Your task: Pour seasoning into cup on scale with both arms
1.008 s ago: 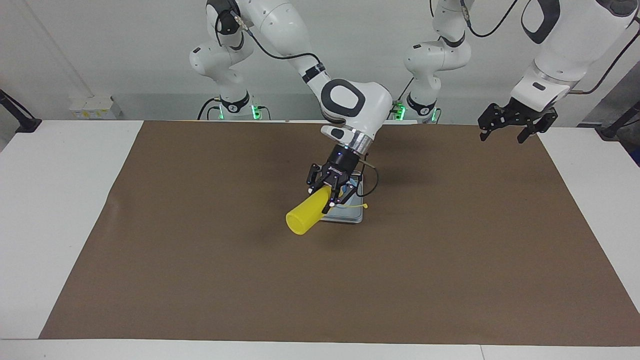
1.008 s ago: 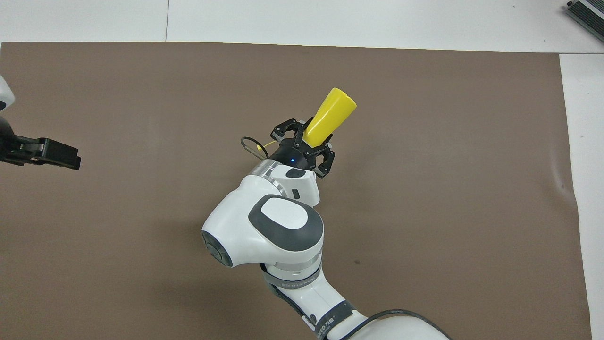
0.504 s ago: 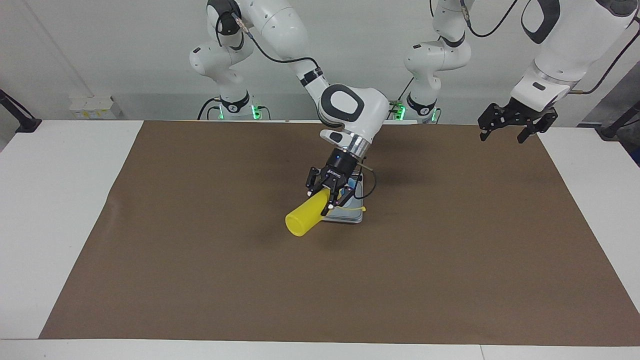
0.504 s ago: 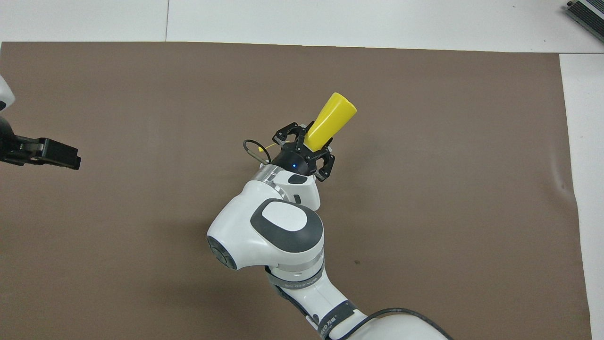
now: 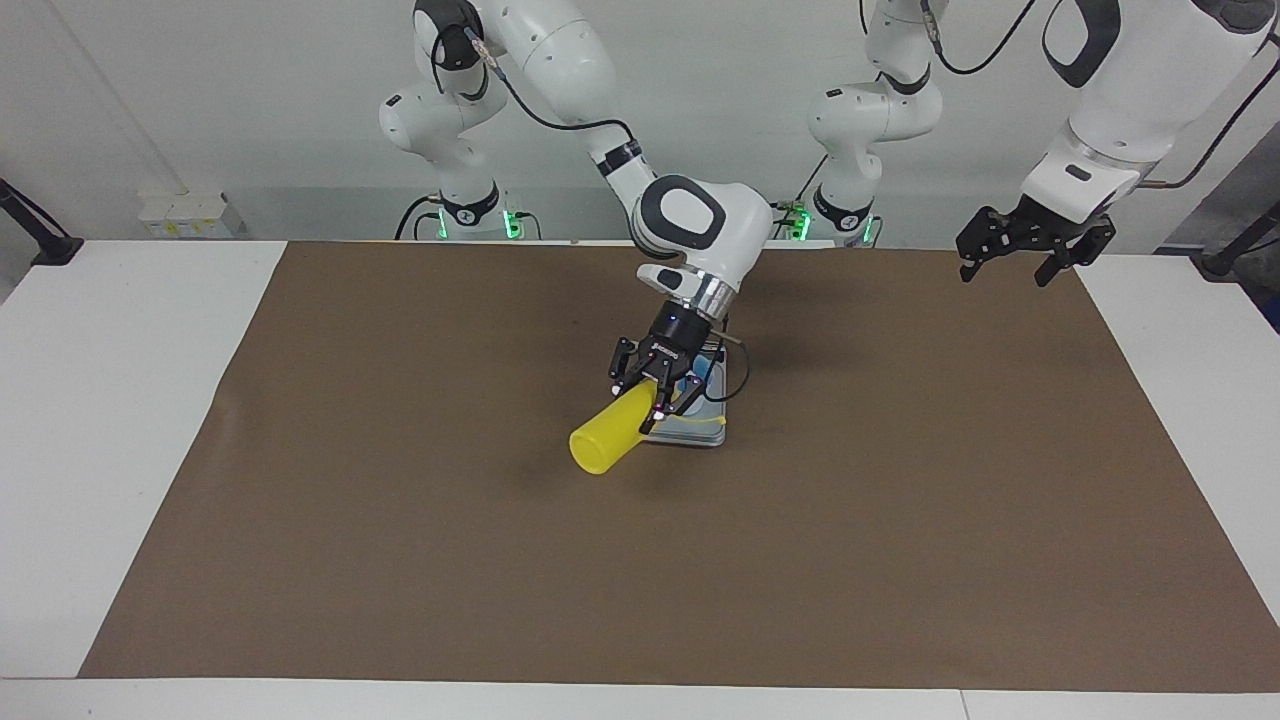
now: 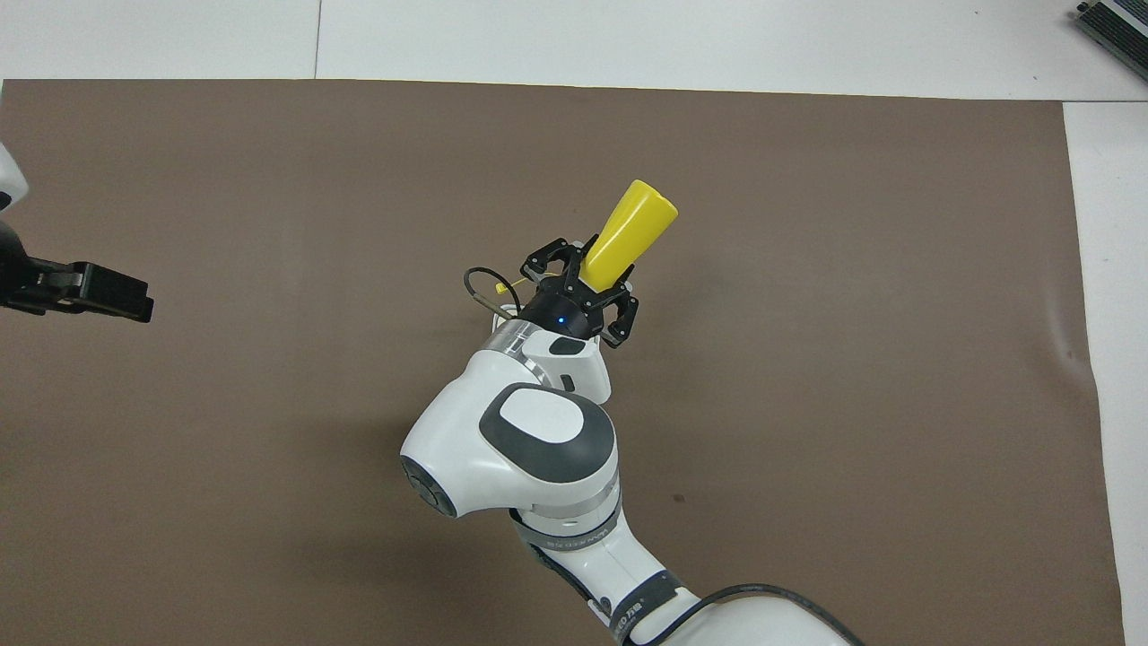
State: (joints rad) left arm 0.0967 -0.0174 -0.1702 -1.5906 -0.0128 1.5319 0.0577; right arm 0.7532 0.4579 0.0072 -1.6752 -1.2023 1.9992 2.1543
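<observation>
While the right arm reaches out over the middle of the brown mat (image 5: 400,560), its right gripper (image 5: 655,385) is clenched on the seasoning (image 5: 610,438), a yellow squeeze bottle gripped near its nozzle end. The bottle is tipped right over, lying close to level, its flat base pointing away from the robots and a little toward the right arm's end of the table, and its nozzle end aimed at the scale. In the overhead view the seasoning (image 6: 628,235) sticks out past the right gripper (image 6: 578,289) on a slant, and a thin yellow tether tip shows beside the wrist.

Under the gripper sits the scale (image 5: 700,432), a flat silver-grey slab at the centre of the mat; only its edge farther from the robots and one corner peek out from beneath the black fingers. A sliver of bright blue, the cup (image 5: 703,368), shows on the scale just beside the gripper, mostly hidden by it. Whether the nozzle is touching the cup, I cannot tell.

Over at the left arm's end of the table, the left gripper (image 5: 1035,248) hangs in the air above the middle of the mat's edge there, jaws released, holding nothing. That arm waits, well apart from the scale.
</observation>
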